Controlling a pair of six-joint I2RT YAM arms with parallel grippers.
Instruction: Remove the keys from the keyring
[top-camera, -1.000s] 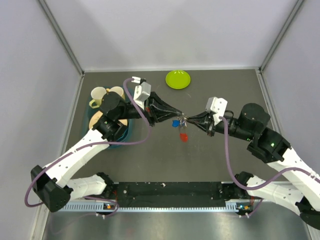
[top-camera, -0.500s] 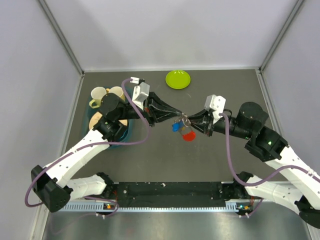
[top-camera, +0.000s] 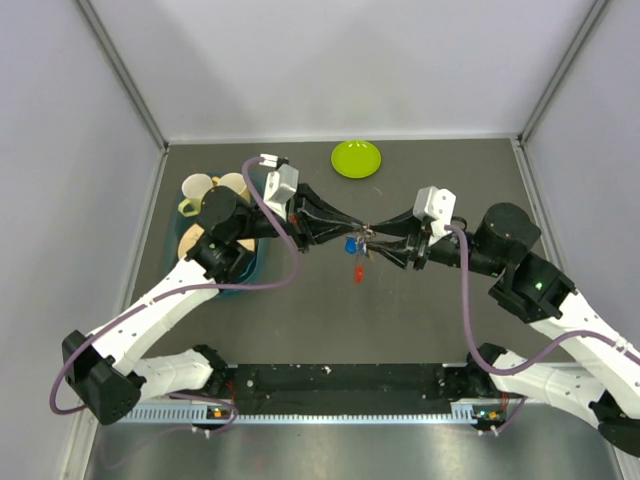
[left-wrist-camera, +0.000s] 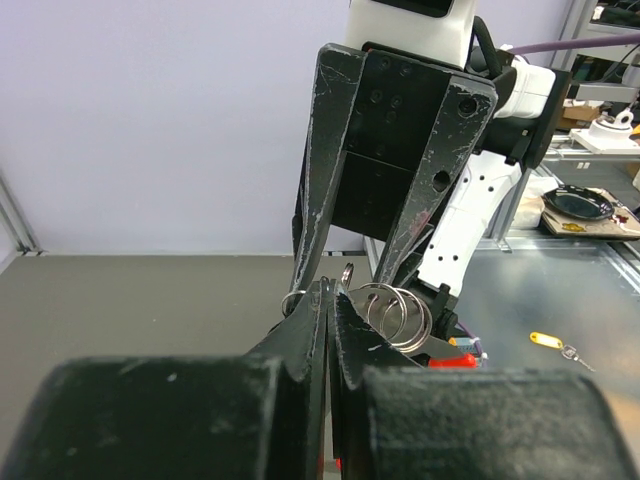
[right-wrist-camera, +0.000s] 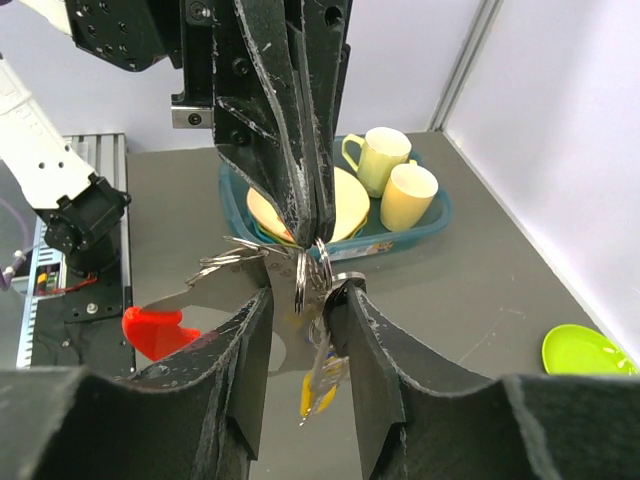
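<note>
The keyring (top-camera: 366, 236) hangs in mid-air between my two grippers, above the dark table. My left gripper (top-camera: 361, 231) is shut on it; the left wrist view shows its fingertips (left-wrist-camera: 322, 296) pinched on the silver ring coils (left-wrist-camera: 397, 312). My right gripper (top-camera: 374, 237) meets it from the right. In the right wrist view its fingers (right-wrist-camera: 250, 330) stand apart around the bunch (right-wrist-camera: 312, 272), with one ring resting on the tip of its right-hand finger. A blue key (top-camera: 350, 246), a red key (top-camera: 358, 273) and a yellow-tagged key (right-wrist-camera: 320, 390) dangle below.
A lime-green dish (top-camera: 356, 158) lies at the back of the table. A teal tray (top-camera: 250, 272) holding two pale cups (top-camera: 198, 188) and a plate sits at the left, under the left arm. Grey walls close in both sides.
The right gripper turned and shifted a little at the ring. The red key swung from lower right back to hanging straight down. The left gripper stayed shut on the ring.
</note>
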